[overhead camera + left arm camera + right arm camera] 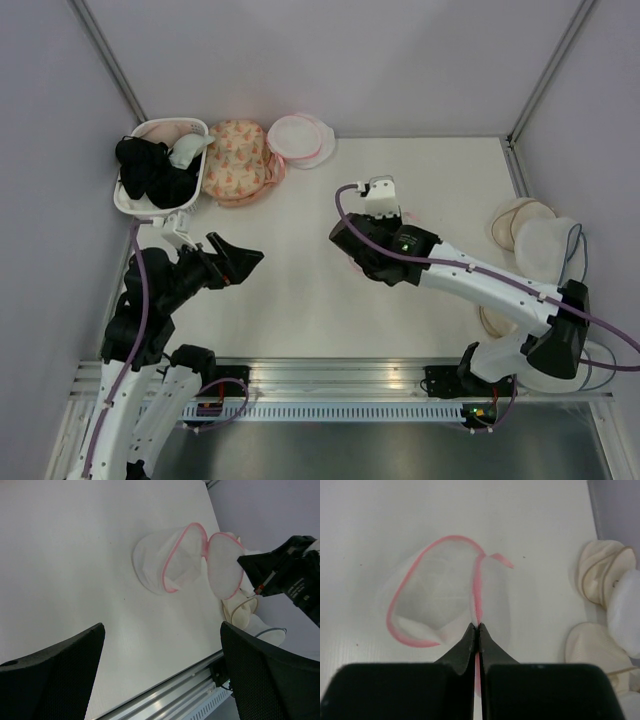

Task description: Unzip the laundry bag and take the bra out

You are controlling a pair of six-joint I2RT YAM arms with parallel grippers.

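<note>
Right end effector [479, 626]: clenched on the pink edge of the laundry bag [432, 592].
Left end effector [162, 630]: released, empty.
Risk: if you tug, the light bag may slide with you.

Counter [290, 300] mid bare, free pass. Back-L crowded: basket [128, 205], peach bag [235, 160]. R edge: white domes [530, 225]. R arm [490, 285] over laundry bag [170, 560] blocks ctr-right.

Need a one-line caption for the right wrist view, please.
Right gripper pinches the pink zip edge of the opened, see-through laundry bag on the white table.
</note>
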